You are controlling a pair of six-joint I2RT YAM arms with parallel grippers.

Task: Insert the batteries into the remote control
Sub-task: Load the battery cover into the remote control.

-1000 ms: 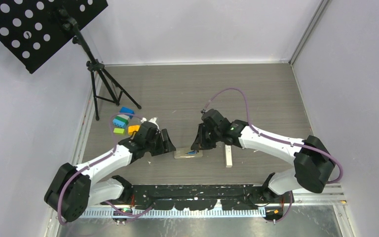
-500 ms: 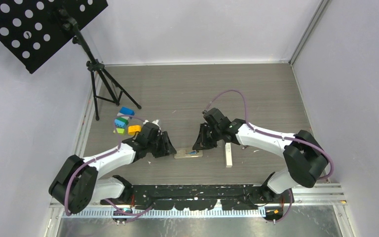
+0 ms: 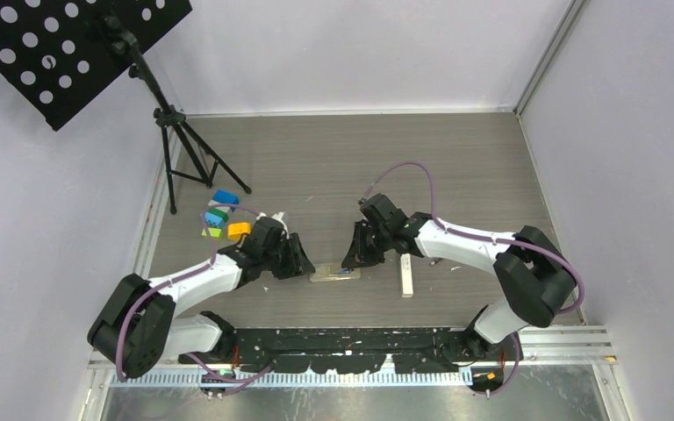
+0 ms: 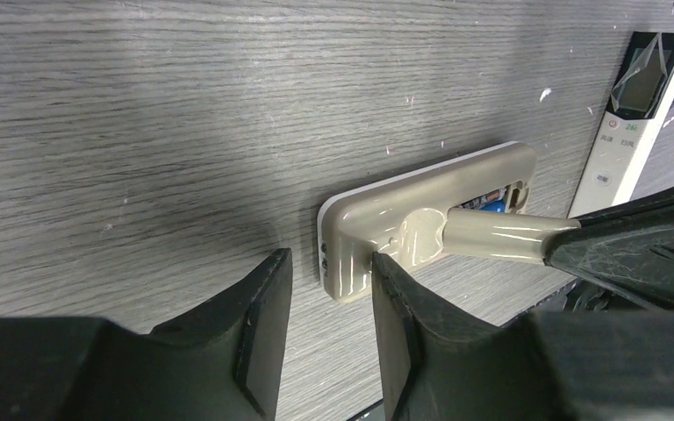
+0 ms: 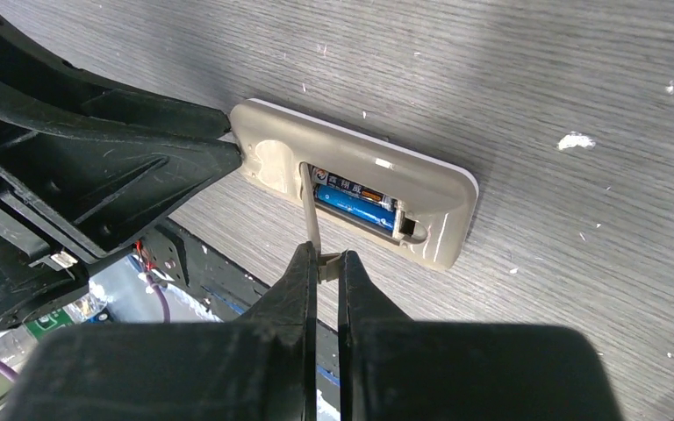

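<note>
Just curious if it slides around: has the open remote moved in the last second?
No. The open remote lies just as far left of the white remote as before.

You're looking down at both arms reaching inward over the grey table (image 3: 456,175) — the left gripper (image 3: 306,267) and right gripper (image 3: 350,262) are flanking a remote (image 3: 337,275) lying flat between them. A second, white remote (image 3: 406,276) is lying just right of it; coloured blocks (image 3: 219,219) are sitting behind the left arm, near a black tripod stand (image 3: 172,132).
</note>
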